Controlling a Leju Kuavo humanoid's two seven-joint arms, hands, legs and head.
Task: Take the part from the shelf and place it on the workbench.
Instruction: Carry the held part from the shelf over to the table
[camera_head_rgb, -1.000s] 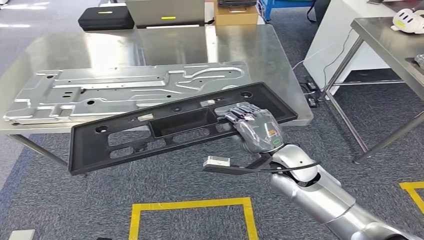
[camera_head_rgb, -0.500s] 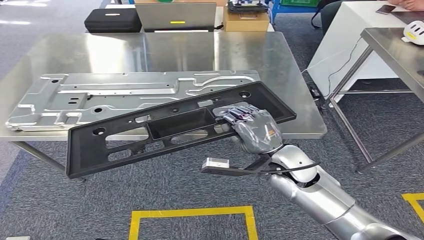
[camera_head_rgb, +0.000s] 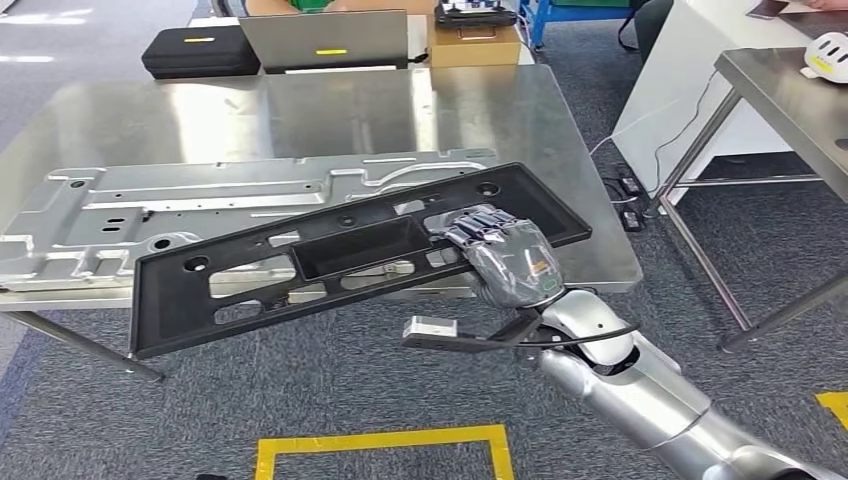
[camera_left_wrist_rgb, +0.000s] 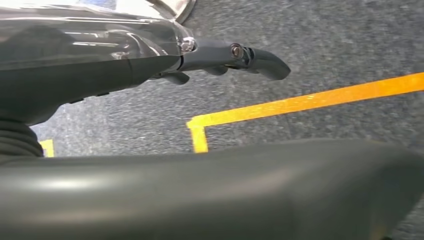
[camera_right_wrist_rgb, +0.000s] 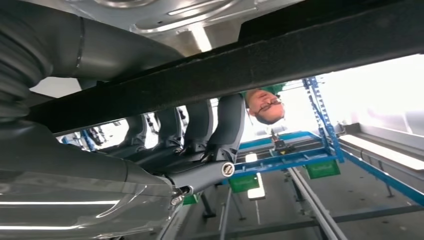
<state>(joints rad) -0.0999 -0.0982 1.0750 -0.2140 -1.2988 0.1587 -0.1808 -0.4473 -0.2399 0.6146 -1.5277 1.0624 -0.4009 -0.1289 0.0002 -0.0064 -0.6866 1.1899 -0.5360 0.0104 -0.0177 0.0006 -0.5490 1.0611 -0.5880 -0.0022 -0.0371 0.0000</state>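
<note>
From the head view, the right robot hand (camera_head_rgb: 505, 258) grips the black panel (camera_head_rgb: 340, 255) near its right end, fingers hooked through a cutout. The panel's long axis runs leftward and slightly downward from that hand. Its far right corner hangs over the steel worktop (camera_head_rgb: 330, 110), while its left end juts out past the near edge, above the carpet. A stamped metal sheet (camera_head_rgb: 200, 200) already lies on the near-left part of the worktop, right under the panel's path. The bare steel lies behind it and to the right, so I judge the panel must travel forward and turn a little to land clear of the sheet.

In the left wrist view, the left robot hand (camera_left_wrist_rgb: 210, 60) hangs over the carpet and a yellow floor line (camera_left_wrist_rgb: 300, 102). It holds nothing and its fingers are loosely apart, so the right arm is plainly the one carrying the panel.

In the right wrist view, the dark fingers (camera_right_wrist_rgb: 200, 125) wrap one bar of the panel, with the metal sheet just beyond it.
</note>
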